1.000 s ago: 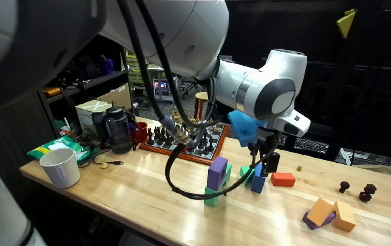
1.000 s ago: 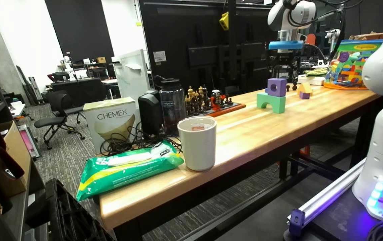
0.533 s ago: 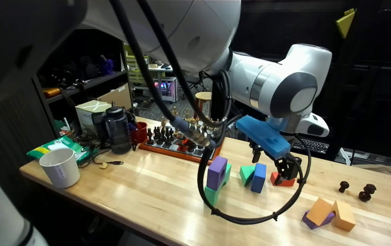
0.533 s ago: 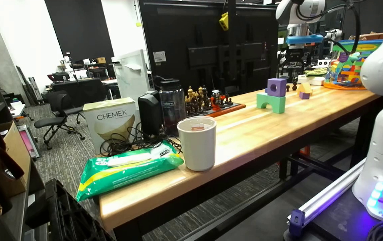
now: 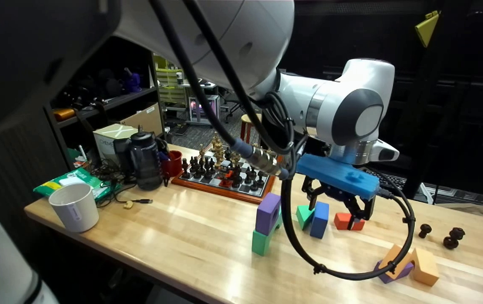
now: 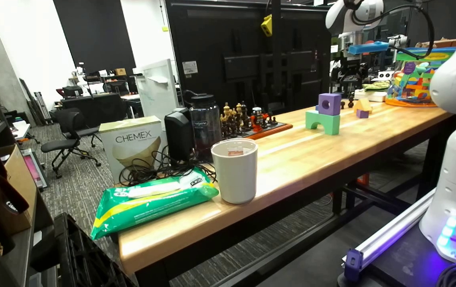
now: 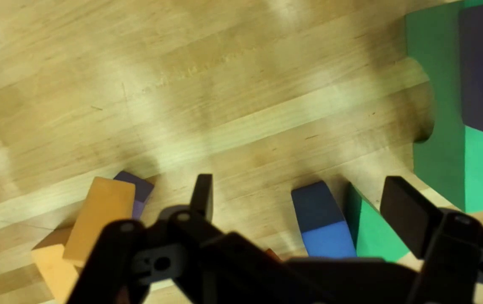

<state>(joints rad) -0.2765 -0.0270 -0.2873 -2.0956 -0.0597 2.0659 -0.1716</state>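
Observation:
My gripper is open and empty, fingers pointing down above the table. In the wrist view the gripper has its fingers wide apart. A blue block and a green triangular block show between and below them. The blue block stands upright beside the green triangle. A red block lies partly hidden behind a finger; only a sliver shows in the wrist view. A purple block with a hole sits on a green arch block. The arch also shows in the wrist view.
Two orange blocks and a purple wedge lie nearer the front. Dark chess pieces stand beyond. A chessboard, a black bottle, a white cup and a green packet are on the table.
The gripper has turned, showing its blue pad broadside. The arm first swung right, then came slightly back left, with the fingers now over the blue and red blocks. The blocks have not moved.

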